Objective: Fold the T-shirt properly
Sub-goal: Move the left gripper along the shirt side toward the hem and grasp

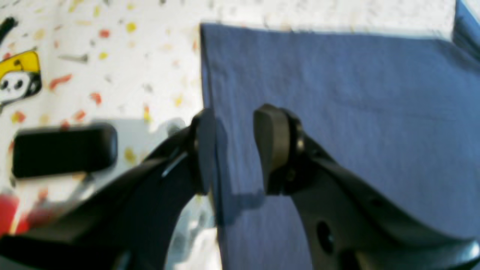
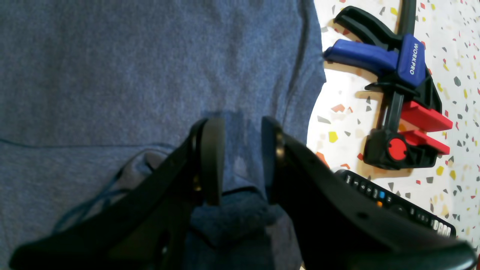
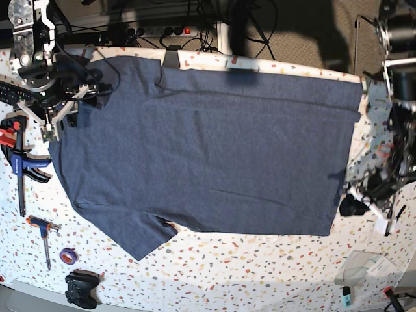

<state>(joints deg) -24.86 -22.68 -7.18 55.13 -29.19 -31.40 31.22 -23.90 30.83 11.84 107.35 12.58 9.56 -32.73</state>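
Observation:
The T-shirt, dark heathered navy, lies spread flat on the speckled table with its plain side up. One sleeve points toward the near edge. My left gripper hovers open over the shirt's straight edge, one finger at the cloth border and the other finger above the fabric. In the base view the left gripper sits at the shirt's right edge. My right gripper stands open well above the fabric near a seam, with bunched cloth under it. In the base view the right gripper is at the shirt's far-left corner.
A blue and red bar clamp and a black remote lie beside the right gripper. A screwdriver, a purple tape roll and a game controller sit near left. A black block lies left of the left gripper.

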